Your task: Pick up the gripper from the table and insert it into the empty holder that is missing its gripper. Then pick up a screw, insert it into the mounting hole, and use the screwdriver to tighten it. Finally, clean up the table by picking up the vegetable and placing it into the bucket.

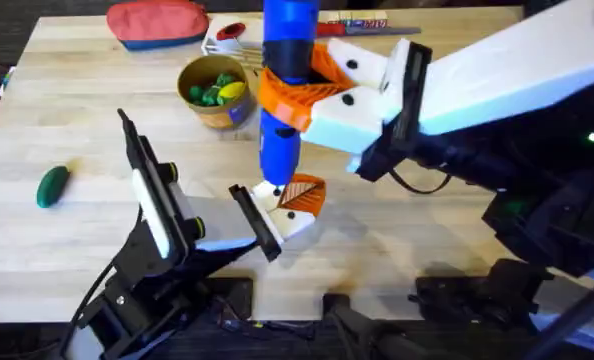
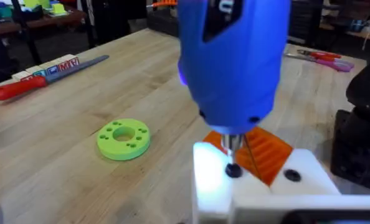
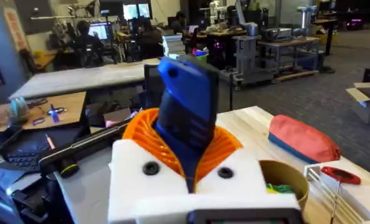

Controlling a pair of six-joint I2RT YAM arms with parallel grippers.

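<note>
My right gripper (image 1: 312,90) clamps the blue screwdriver (image 1: 285,90), bit on the screw (image 2: 233,170) of my shut left gripper (image 1: 252,222); any tilt and I reckon it cams out.

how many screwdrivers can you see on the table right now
1. The blue screwdriver stands upright over the white holder, held in the right claw. A slim red-handled file lies at the table's far edge. Others may be hidden behind the arms.
</note>
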